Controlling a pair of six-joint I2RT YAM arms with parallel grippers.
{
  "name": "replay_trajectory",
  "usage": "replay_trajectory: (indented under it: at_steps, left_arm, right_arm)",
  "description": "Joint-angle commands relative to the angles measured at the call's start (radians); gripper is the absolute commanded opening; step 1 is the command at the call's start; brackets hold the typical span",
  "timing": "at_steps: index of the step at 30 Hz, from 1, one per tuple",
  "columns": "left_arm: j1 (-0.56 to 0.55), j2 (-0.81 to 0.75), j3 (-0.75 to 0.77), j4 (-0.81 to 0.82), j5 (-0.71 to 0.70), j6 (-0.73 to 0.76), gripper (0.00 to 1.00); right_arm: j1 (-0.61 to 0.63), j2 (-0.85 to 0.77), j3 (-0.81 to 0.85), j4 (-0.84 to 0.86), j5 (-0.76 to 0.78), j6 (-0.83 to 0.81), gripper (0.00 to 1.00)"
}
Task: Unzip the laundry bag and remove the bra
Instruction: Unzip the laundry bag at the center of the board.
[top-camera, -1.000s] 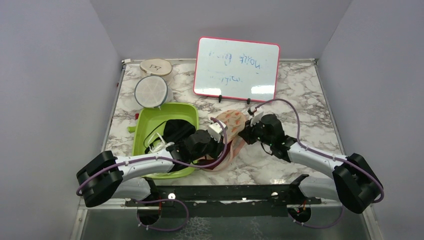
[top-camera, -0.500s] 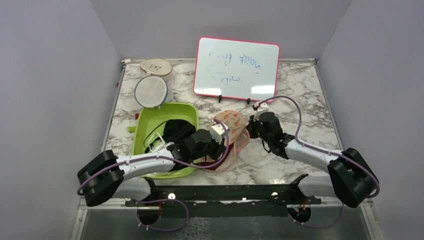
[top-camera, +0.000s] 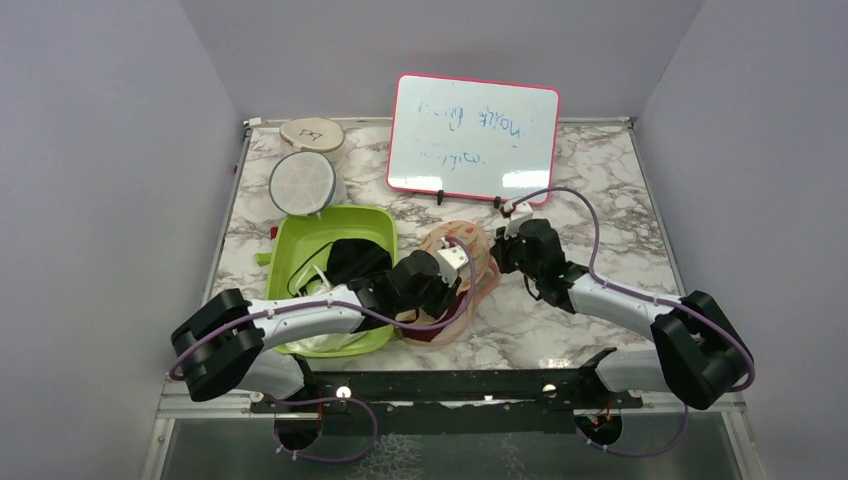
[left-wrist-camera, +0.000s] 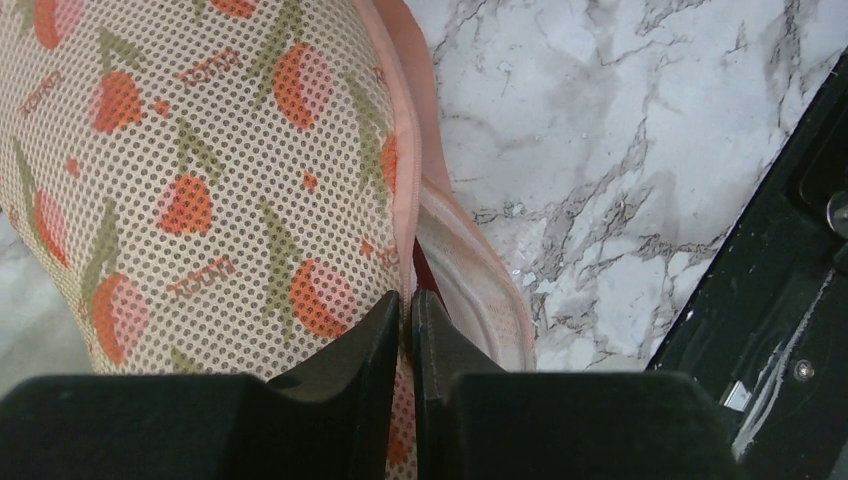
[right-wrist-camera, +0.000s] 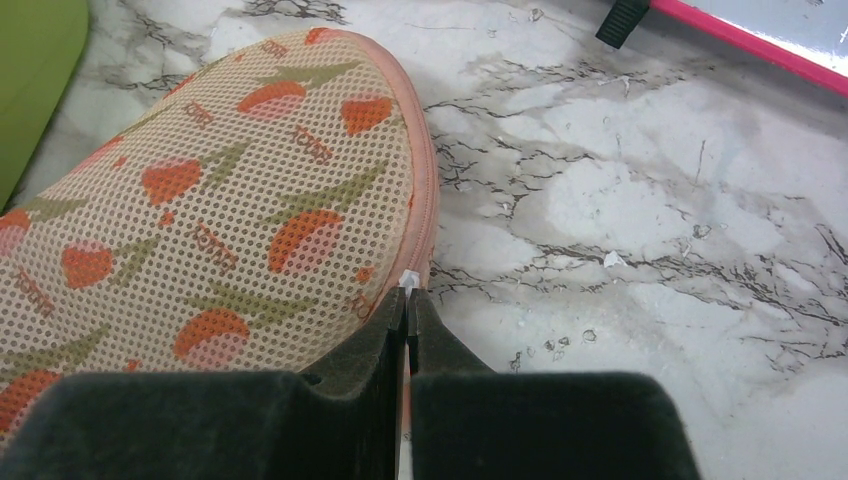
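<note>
The peach laundry bag with orange and green prints lies on the marble right of the green tub. My left gripper is shut on the bag's upper mesh layer at its open edge. The seam gapes beside it, and a thin dark red strip of the bra shows inside. My right gripper is at the bag's right edge, shut on the small white zipper pull. The laundry bag fills the left of the right wrist view.
The green tub at the left holds a black garment and white cloth. A round white mesh disc and a beige disc sit at the back left. A whiteboard stands behind the bag. A black rail runs along the near edge.
My right gripper has slid along the bag's right edge toward the far end. My left gripper has turned slightly over the bag, and the bag's near part has bunched up.
</note>
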Motion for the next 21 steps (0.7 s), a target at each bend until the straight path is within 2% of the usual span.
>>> replay_trajectory:
  at_steps: [1, 4, 7, 10, 12, 14, 18, 20, 21]
  left_arm:
    - [-0.001, 0.025, 0.062, -0.046, -0.031, 0.053, 0.22]
    - [-0.001, 0.046, 0.082, -0.003, -0.053, 0.029, 0.36]
    - [-0.001, 0.095, 0.121, 0.037, -0.073, 0.011, 0.44]
    - [-0.004, 0.161, 0.176, 0.053, -0.101, 0.01, 0.58]
    - [-0.01, 0.203, 0.211, 0.067, -0.149, 0.023, 0.6]
    - [-0.023, 0.241, 0.245, 0.075, -0.223, 0.05, 0.66]
    - [-0.043, 0.306, 0.252, 0.146, -0.382, 0.1, 0.67]
    - [-0.045, 0.32, 0.241, 0.178, -0.411, 0.095, 0.67]
    - [-0.046, 0.326, 0.231, 0.209, -0.423, 0.099, 0.73]
  right_arm:
    - [-0.007, -0.003, 0.007, 0.025, -0.082, -0.026, 0.01]
    - [-0.006, -0.015, -0.001, 0.024, -0.091, -0.023, 0.01]
    - [-0.006, -0.027, -0.009, 0.025, -0.101, -0.019, 0.01]
    - [-0.006, -0.035, -0.017, 0.025, -0.11, -0.009, 0.01]
    - [-0.006, -0.038, -0.021, 0.025, -0.112, -0.008, 0.01]
    - [-0.006, -0.042, -0.025, 0.024, -0.107, -0.004, 0.01]
    - [-0.006, -0.062, -0.034, 0.022, -0.094, 0.011, 0.01]
    - [-0.006, -0.069, -0.037, 0.021, -0.094, 0.012, 0.01]
    - [-0.006, -0.071, -0.038, 0.02, -0.092, 0.013, 0.01]
